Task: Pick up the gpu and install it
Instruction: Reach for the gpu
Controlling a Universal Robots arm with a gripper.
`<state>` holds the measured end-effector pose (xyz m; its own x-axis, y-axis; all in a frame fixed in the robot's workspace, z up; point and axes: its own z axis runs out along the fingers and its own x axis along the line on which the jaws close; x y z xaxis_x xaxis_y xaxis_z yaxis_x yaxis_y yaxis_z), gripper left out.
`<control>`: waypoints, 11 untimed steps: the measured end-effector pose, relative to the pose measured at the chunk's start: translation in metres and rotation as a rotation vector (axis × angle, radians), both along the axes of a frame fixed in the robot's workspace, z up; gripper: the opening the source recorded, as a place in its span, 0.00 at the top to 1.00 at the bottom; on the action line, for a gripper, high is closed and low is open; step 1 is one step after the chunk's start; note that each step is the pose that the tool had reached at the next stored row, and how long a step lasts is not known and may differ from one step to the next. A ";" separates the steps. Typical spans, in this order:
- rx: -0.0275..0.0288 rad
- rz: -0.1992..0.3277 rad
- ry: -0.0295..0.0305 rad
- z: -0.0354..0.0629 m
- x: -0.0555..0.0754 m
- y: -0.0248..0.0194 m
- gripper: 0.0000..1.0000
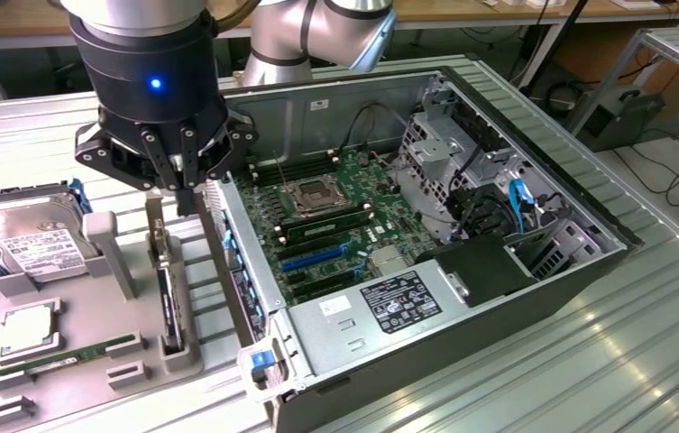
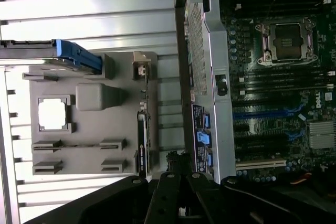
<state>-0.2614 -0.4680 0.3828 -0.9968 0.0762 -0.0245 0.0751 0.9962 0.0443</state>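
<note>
The gpu is a thin dark card standing on edge in a slot of the grey holder, with its silver end bracket pointing up. From the wrist view the gpu appears edge-on in the holder. My gripper hangs high above the gap beside the card, between the holder and the computer case wall. Its fingers are shut with nothing between them. In the wrist view my gripper sits over the gap beside the case wall.
The open computer case lies at the exterior view's right, its motherboard and blue slots exposed. On the holder are a hard drive, a processor chip and a green memory stick. The case's wall stands close beside the card.
</note>
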 end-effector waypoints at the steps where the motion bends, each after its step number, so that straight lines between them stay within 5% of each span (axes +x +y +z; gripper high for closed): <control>1: 0.0001 0.000 0.0000 -0.0001 0.000 -0.0003 0.89; 11: 0.0001 0.000 0.0000 -0.0005 -0.001 -0.0038 0.89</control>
